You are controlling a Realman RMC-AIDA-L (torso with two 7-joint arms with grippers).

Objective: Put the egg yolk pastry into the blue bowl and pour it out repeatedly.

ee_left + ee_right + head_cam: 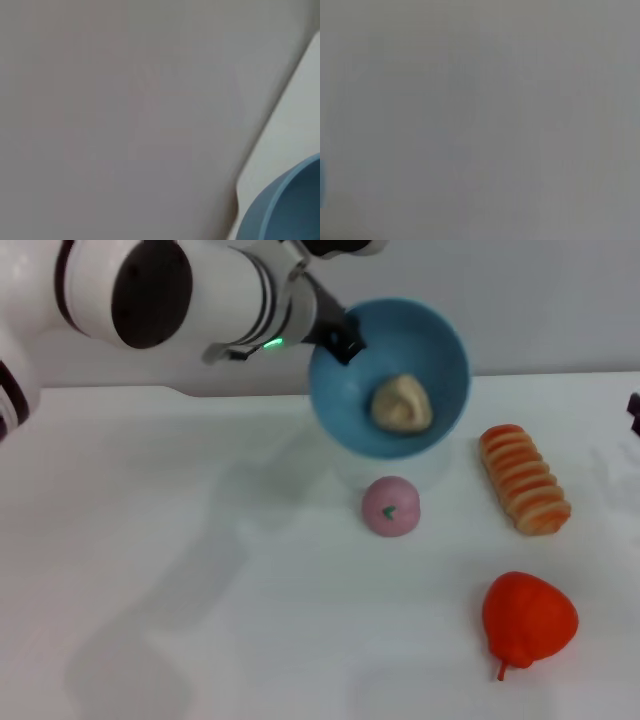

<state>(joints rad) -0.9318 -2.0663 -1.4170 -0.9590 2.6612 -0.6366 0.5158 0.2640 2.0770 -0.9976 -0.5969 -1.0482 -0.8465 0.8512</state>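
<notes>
Head view: the left gripper [340, 332] clamps the rim of the round light-blue plastic bowl [440, 350], held tilted above the white table [200, 570] near its far edge, mouth facing the camera. The pale beige egg yolk pastry [402, 405] lies inside against the lower wall. Below sit a pink dome bun [390, 506], a striped orange bread [523, 478] and a red pepper-like toy [528, 619]. Left wrist view: the bowl's blue rim [280, 205] shows at one corner. Right wrist view: only grey blur; the right gripper's state cannot be told.
</notes>
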